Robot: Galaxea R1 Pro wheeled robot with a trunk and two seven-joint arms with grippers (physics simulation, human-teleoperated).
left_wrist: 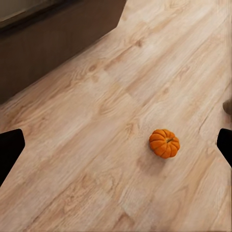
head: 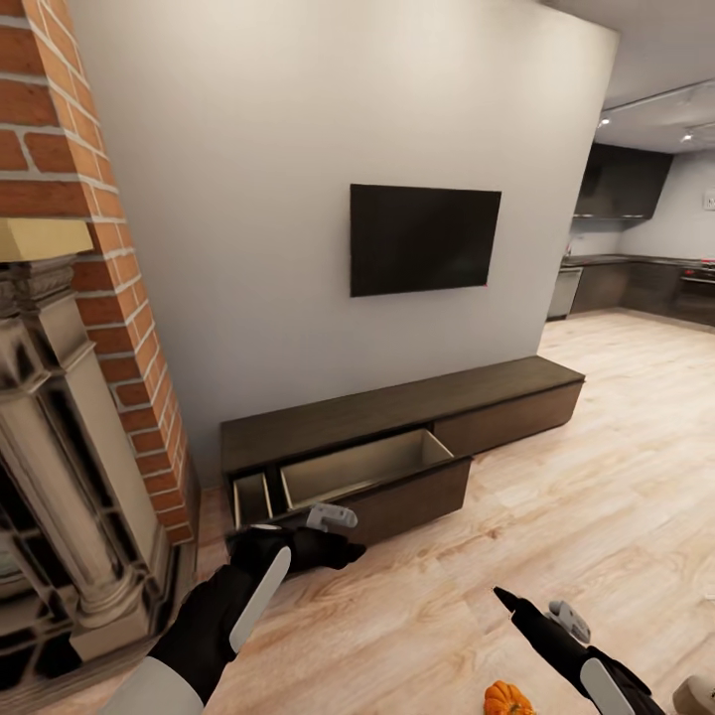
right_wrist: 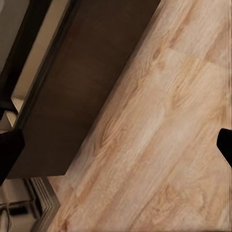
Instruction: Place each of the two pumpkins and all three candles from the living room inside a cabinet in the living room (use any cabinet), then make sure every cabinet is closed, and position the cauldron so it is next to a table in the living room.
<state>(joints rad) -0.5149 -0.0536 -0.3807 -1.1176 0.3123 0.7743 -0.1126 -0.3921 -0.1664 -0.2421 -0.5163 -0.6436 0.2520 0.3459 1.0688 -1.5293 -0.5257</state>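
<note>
The long dark-brown cabinet (head: pixel 417 407) runs along the white wall, and one wide drawer (head: pixel 372 467) is pulled out with a pale, bare interior. An orange pumpkin (head: pixel 508 699) lies on the wood floor at the near edge, just left of my right arm. My left gripper (head: pixel 303 544) hovers open in front of the pulled-out drawer, holding nothing. In the left wrist view the pumpkin (left_wrist: pixel 164 143) sits on the floor beyond the spread fingers (left_wrist: pixel 9 150). My right gripper (head: pixel 508 600) is open and empty above the floor; its wrist view looks at the drawer front (right_wrist: pixel 87 82).
A brick chimney with an ornate stone fireplace surround (head: pixel 60 437) fills the left side, close to my left arm. A narrow compartment (head: pixel 251 497) stands open beside the drawer. A black TV (head: pixel 425 238) hangs above the cabinet. A kitchen (head: pixel 636 268) lies far right.
</note>
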